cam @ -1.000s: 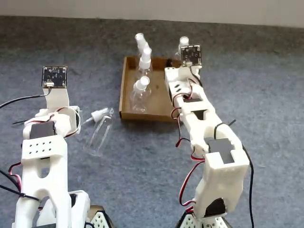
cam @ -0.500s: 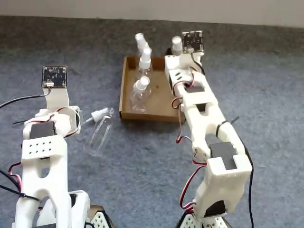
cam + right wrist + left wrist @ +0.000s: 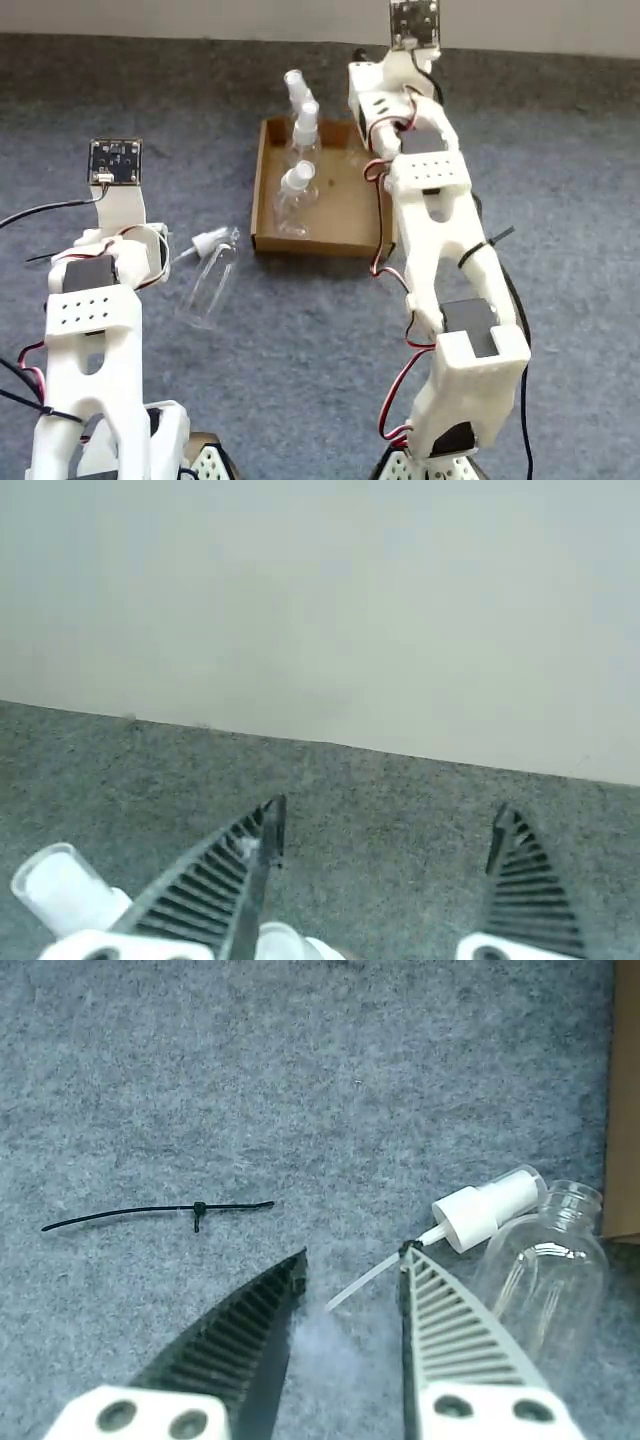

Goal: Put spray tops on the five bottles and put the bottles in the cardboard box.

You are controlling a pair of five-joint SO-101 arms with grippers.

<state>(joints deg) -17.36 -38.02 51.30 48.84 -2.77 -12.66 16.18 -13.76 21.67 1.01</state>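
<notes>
The cardboard box (image 3: 336, 214) holds three clear bottles with white spray tops (image 3: 297, 188), standing in a row along its left side. One uncapped bottle (image 3: 208, 287) lies on the carpet left of the box, and a loose spray top (image 3: 205, 241) lies beside its mouth. My left gripper (image 3: 354, 1255) is open just short of that spray top (image 3: 487, 1206) and bottle (image 3: 541, 1272), holding nothing. My right gripper (image 3: 390, 820) is open and holds nothing; it faces the wall, and a white spray top (image 3: 58, 888) stands beside one finger.
A black zip tie (image 3: 160, 1210) lies on the grey carpet to one side of the left gripper. The right arm (image 3: 425, 190) stretches along the box's right side to the far wall (image 3: 320, 600). The box edge (image 3: 626, 1110) stands near the lying bottle.
The right arm has stretched away toward the far wall, its wrist leaving the box's far right corner. The capped bottle seen beside it earlier is now behind the arm. The left arm has not moved.
</notes>
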